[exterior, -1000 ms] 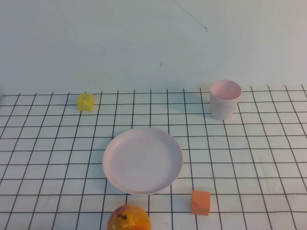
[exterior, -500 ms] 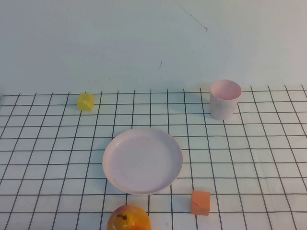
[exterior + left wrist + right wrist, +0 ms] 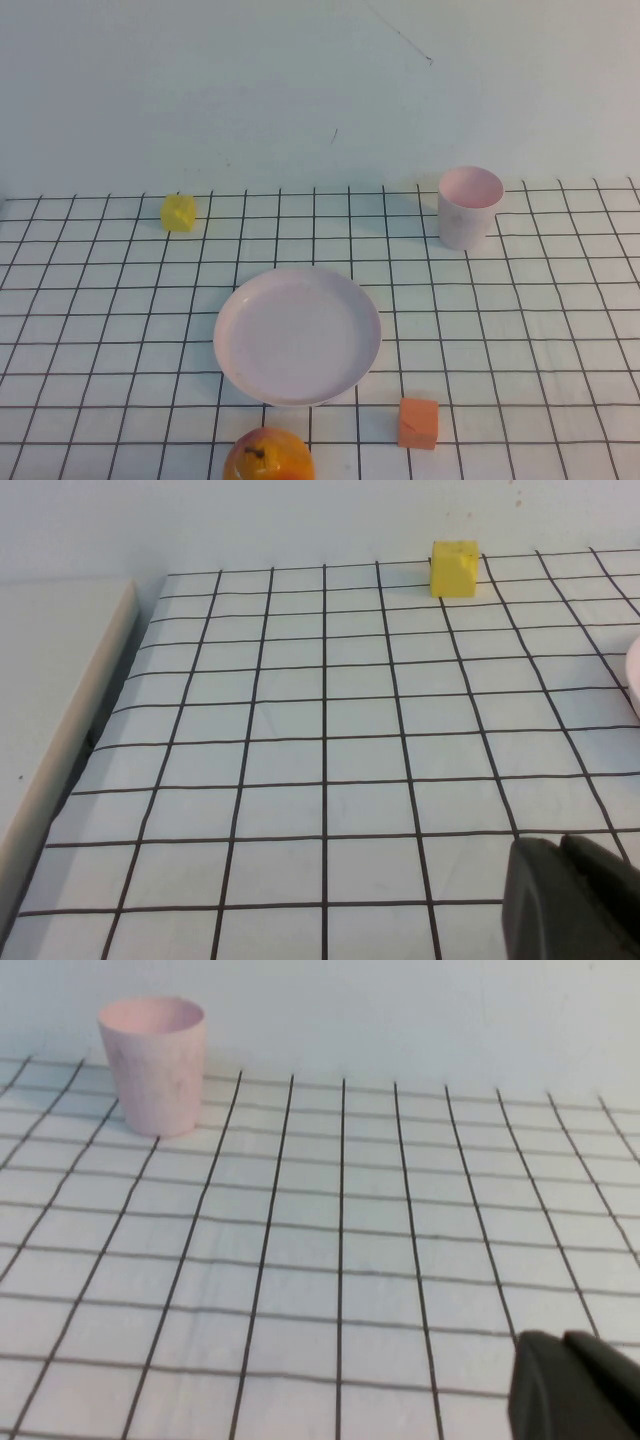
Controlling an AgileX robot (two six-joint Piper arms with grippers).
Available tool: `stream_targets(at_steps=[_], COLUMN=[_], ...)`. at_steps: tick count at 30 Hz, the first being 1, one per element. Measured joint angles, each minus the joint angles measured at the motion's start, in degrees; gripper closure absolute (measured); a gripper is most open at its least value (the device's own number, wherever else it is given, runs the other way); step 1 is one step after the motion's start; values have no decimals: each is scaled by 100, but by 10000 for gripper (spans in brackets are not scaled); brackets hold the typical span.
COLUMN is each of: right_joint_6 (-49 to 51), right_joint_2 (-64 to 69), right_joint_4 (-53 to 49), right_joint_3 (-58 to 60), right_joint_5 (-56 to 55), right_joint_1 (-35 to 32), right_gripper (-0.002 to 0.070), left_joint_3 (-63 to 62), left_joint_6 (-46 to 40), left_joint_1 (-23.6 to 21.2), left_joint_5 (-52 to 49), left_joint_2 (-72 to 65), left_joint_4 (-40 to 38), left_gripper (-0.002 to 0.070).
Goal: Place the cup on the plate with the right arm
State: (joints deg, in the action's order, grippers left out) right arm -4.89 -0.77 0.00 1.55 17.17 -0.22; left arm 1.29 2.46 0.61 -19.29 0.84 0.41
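1. The cup (image 3: 469,207) is standing upright w/ nothing showing inside, just its pinker inner wall; it's sitting on the gridded table (image 3: 520,330), behind and to the right of the plate (image 3: 297,334), well apart from it.
2. The plate is lying flat and bare, nothing on it.
3. Around the plate: yellow cube (image 3: 179,212) is sitting behind and to its left, orange block (image 3: 418,422) just in front and to its right, an orange-yellow fruit (image 3: 268,455) right in front, near the rim.
4. High view isn't showing either arm or gripper.
5. Right wrist view is showing the right gripper (image 3: 575,1388) as a dark shape low over the grid, w/ the cup (image 3: 154,1064) far off beyond it; fingers are looking pressed together, holding nothing.
6. Left wrist view is showing the left gripper (image 3: 570,900) low over the grid to the left of the plate, a sliver of the plate's rim (image 3: 634,676) and the yellow cube (image 3: 454,568) beyond; fingers are sitting close together, empty. It's also showing the table's raised side edge (image 3: 60,720), unseen elsewhere.
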Motion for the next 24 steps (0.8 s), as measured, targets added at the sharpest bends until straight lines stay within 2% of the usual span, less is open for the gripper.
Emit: stream_targets(at_steps=[9,24], right_joint_6=[0,0], right_joint_2=[0,0], right_joint_4=[0,0], right_joint_3=[2,2], right_joint_5=[-1717,-6256], right_joint_1=[0,0], right_gripper=[678,678], left_joint_3=[0,0], left_joint_6=[0,0], left_joint_1=[0,0], left_joint_5=[0,0], left_joint_2=[0,0], left_joint_4=[0,0], left_gripper=[678,678])
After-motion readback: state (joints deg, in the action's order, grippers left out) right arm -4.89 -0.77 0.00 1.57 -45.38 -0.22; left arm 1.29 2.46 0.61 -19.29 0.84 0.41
